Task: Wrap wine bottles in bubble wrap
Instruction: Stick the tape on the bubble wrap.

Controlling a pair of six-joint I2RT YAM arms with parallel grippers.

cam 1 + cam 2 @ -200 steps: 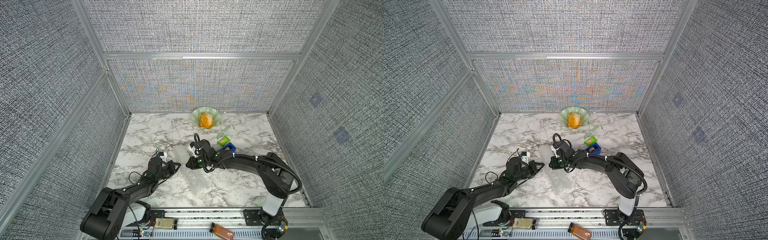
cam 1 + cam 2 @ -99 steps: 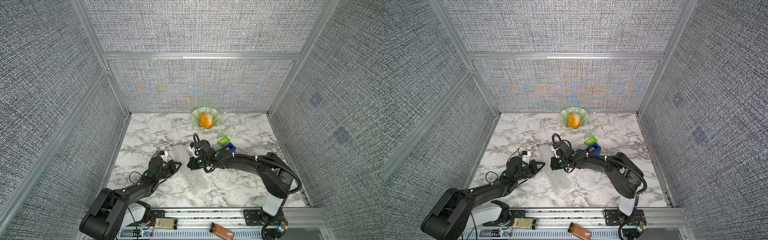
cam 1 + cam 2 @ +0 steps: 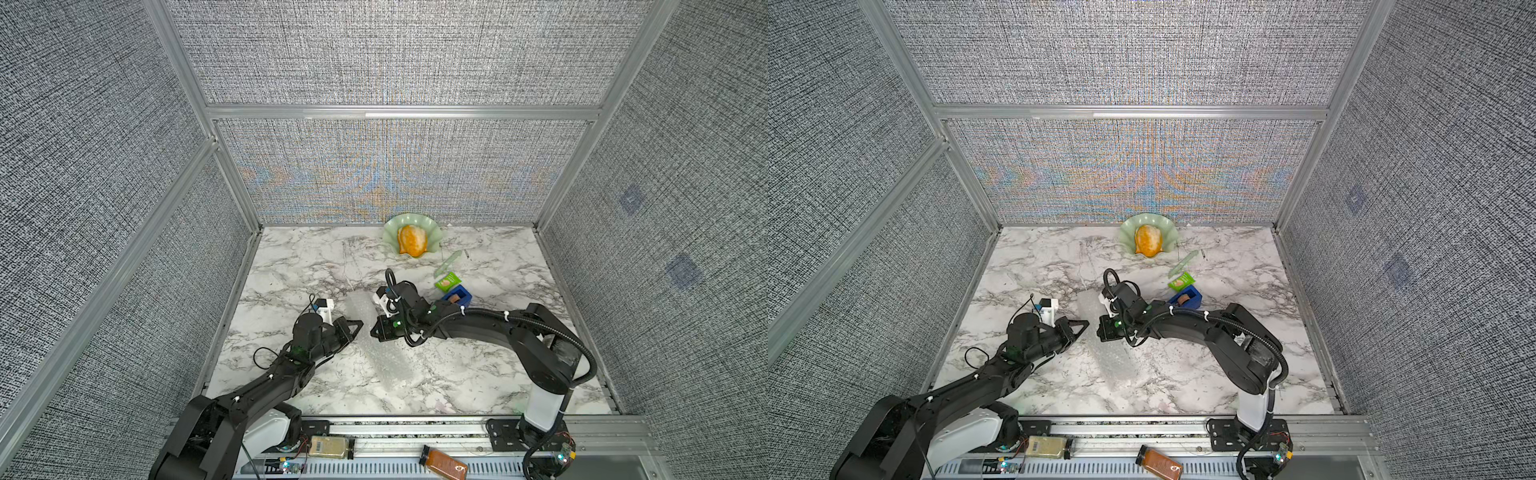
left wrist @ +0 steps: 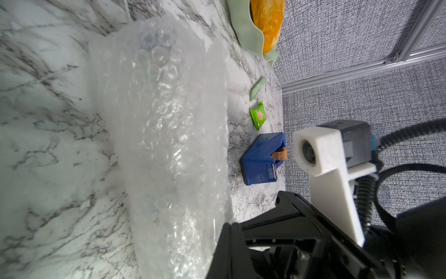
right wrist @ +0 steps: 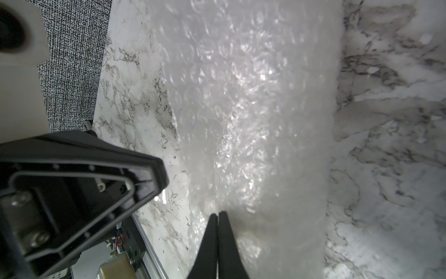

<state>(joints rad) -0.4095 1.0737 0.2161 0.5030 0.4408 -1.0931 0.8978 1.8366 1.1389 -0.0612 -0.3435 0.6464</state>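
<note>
The table is white marble with grey veins, walled on three sides. The bubble wrap lies near its middle in both top views, a long whitish roll running slightly slantwise from mid-table toward the front edge; the left wrist view shows it rounded and crinkly. A pale green shell-shaped dish sits at the back wall. To the right of the roll, well apart from it, a blue tape dispenser stands just beside a green packet, with a pale green stick near them toward the back.
</note>
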